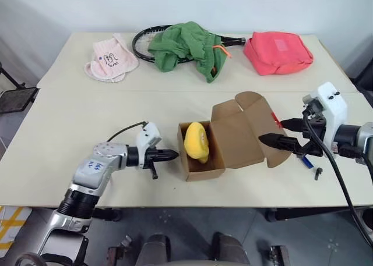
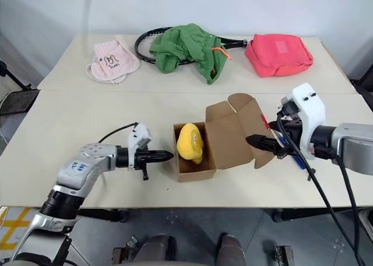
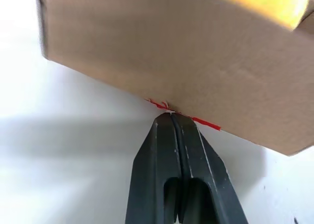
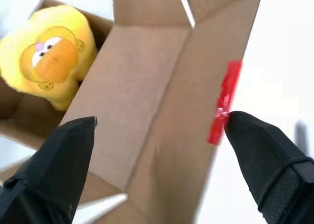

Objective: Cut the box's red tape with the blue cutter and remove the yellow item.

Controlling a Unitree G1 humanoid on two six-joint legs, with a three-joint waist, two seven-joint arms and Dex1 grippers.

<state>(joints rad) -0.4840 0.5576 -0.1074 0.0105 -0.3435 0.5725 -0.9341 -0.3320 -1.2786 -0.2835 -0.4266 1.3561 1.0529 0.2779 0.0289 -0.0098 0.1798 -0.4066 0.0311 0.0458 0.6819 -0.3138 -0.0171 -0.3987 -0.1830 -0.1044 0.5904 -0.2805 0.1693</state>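
While the left gripper [image 1: 172, 155] sits with its two black fingers pressed together and nothing between them, its tip rests at the near 9 o'clock wall of the box [image 1: 201, 171], where a shred of red tape [image 3: 203, 122] clings to the bottom edge. Inside that open carton stands the yellow item [image 1: 197, 141], upright, its orange face patch turned toward 3 o'clock. At 3 o'clock from the box the lid hangs back, and the right gripper [image 1: 280, 133] hovers over it with fingers spread wide, gripping nothing; a strip of red tape shows on the lid's edge beside one fingertip. The blue cutter [image 1: 301, 157] lies on the table [image 1: 58, 138] beneath that wrist. Farther off, at 12 o'clock, lie a pink cloth [image 1: 109, 59], a black racket [image 1: 143, 42] under a green garment [image 1: 185, 48], and a pink-red bag [image 1: 277, 52].
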